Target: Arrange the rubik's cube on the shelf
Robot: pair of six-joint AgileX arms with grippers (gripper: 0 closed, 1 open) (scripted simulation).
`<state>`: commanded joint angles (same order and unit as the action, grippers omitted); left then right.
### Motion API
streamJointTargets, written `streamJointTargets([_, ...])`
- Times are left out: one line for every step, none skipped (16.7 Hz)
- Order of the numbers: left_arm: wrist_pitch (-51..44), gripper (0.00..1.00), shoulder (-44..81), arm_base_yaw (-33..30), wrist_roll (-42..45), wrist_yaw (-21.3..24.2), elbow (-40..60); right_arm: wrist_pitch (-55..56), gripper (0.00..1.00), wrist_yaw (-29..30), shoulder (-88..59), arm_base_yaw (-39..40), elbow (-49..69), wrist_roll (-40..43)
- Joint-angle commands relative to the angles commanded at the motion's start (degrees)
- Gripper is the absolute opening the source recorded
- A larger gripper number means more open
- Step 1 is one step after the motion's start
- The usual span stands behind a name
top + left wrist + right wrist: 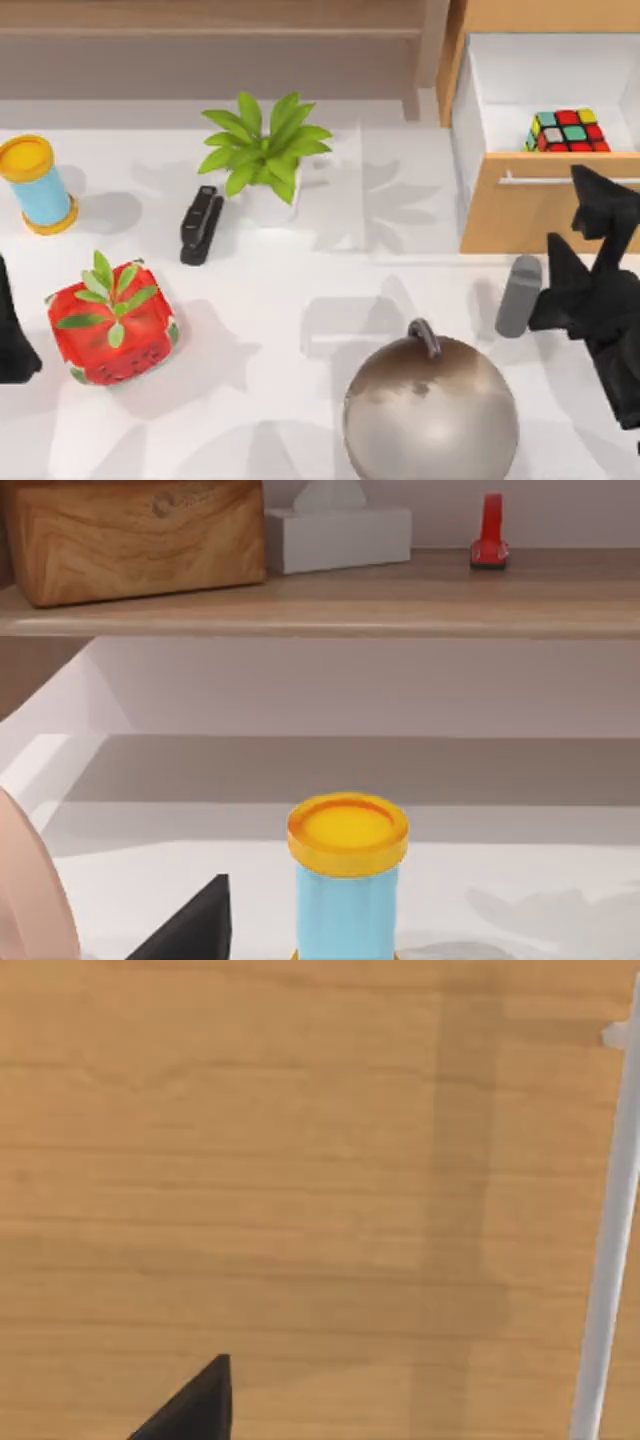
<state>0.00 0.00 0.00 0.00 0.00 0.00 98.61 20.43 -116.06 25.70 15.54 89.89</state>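
Note:
The rubik's cube [568,131] lies inside the open white drawer [500,90] of the orange-brown cabinet at the table's back right. My right gripper [575,215] hovers just in front of the drawer front [520,210], apart from the cube, open and holding nothing. In the right wrist view, the drawer's wooden front [280,1160] is close up, with its silver handle [608,1250] at the side. The shelf [200,35] runs along the back left; its board [400,605] also appears in the left wrist view. My left gripper [12,335] is parked at the table's left edge.
On the table stand a blue cylinder with a yellow lid [35,185], a black stapler [200,225], a potted plant [262,150], a strawberry-patterned cube [110,325], a metallic ball with a handle [430,410] and a grey cylinder [518,295]. The shelf board carries a wooden box [140,535], a tissue box [335,530] and a small red object [490,535].

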Motion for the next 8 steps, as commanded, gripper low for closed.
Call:
streamJointTargets([0.0, 1.00, 0.0, 0.0, 0.0, 0.0, 0.0, -1.1, 1.00, -0.6, 0.2, 1.4, 0.9, -0.1])
streamJointTargets([0.0, 1.00, 0.0, 0.0, 0.0, 0.0, 0.0, -2.6, 1.00, -1.3, 0.6, 2.8, 2.0, -0.3])
streamJointTargets([0.0, 1.00, 0.0, 0.0, 0.0, 0.0, 0.0, -4.3, 1.00, -2.0, 0.9, 4.2, 3.3, -0.6])
streamJointTargets([0.0, 1.00, 0.0, 0.0, 0.0, 0.0, 0.0, -6.2, 1.00, -2.7, 1.3, 5.6, 4.8, -1.0])
streamJointTargets([0.0, 1.00, 0.0, 0.0, 0.0, 0.0, 0.0, -8.5, 1.00, -3.3, 1.6, 6.6, 6.6, -1.5])
streamJointTargets([0.0, 1.00, 0.0, 0.0, 0.0, 0.0, 0.0, -11.0, 1.00, -3.9, 2.0, 7.5, 8.6, -2.1])
streamJointTargets([0.0, 1.00, 0.0, 0.0, 0.0, 0.0, 0.0, -14.0, 1.00, -4.5, 2.3, 8.0, 10.8, -2.9])
streamJointTargets([0.0, 1.00, 0.0, 0.0, 0.0, 0.0, 0.0, -17.4, 1.00, -5.0, 2.6, 8.4, 13.2, -3.8])
